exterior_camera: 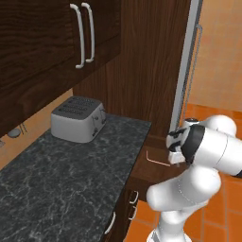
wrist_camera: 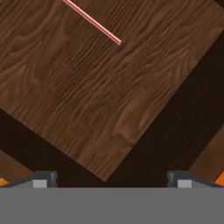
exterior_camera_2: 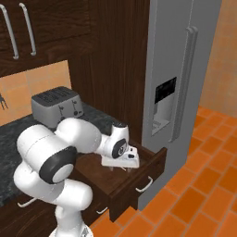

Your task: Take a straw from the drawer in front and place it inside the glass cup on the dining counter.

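Note:
The dark wood drawer (exterior_camera_2: 150,172) stands pulled out, its curved silver handle facing the floor side. On its wooden floor (wrist_camera: 109,96) lies the thin pinkish-red straw (wrist_camera: 92,21), running off the top edge of the hand view. My gripper (exterior_camera_2: 120,168) hovers over the inside of the drawer, pointing down. Its fingertips (wrist_camera: 41,179) are spread wide with nothing between them, and the straw lies well beyond them, untouched. The glass cup and the dining counter are out of view.
A silver toaster (exterior_camera: 78,118) sits on the black speckled counter (exterior_camera: 71,165) left of the drawer. A tall grey fridge (exterior_camera_2: 180,92) rises just right of it. Dark cabinets (exterior_camera: 47,33) hang overhead. Orange tiles (exterior_camera_2: 199,185) cover the floor.

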